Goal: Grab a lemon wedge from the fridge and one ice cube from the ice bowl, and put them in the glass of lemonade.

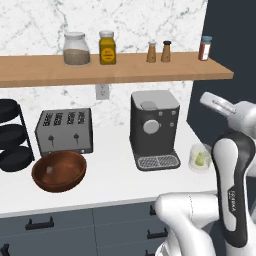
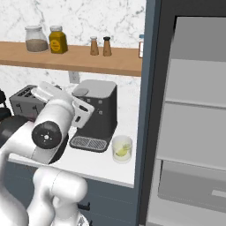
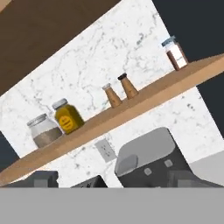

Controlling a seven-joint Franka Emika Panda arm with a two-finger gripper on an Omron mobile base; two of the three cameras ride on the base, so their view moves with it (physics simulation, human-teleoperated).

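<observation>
The glass of lemonade (image 1: 199, 157) (image 2: 122, 148) stands on the white counter, right of the coffee machine. A small yellow-green lemon wedge (image 1: 201, 160) (image 2: 121, 152) lies inside it. The reddish-brown ice bowl (image 1: 59, 171) sits in front of the toaster; I cannot make out an ice cube in it. The fridge (image 2: 194, 110) stands open on the right, showing bare light grey shelves. My gripper (image 1: 209, 99) hangs above and left of the glass, raised over the counter and pointing toward the back wall. It is open and nothing is held.
The coffee machine (image 1: 154, 129) and toaster (image 1: 64, 131) stand against the marble wall. A black tiered rack (image 1: 12, 135) is at far left. The wooden shelf (image 1: 115, 67) above carries jars, shakers and a spice bottle. The fridge's dark edge (image 2: 150, 110) borders the counter's right end.
</observation>
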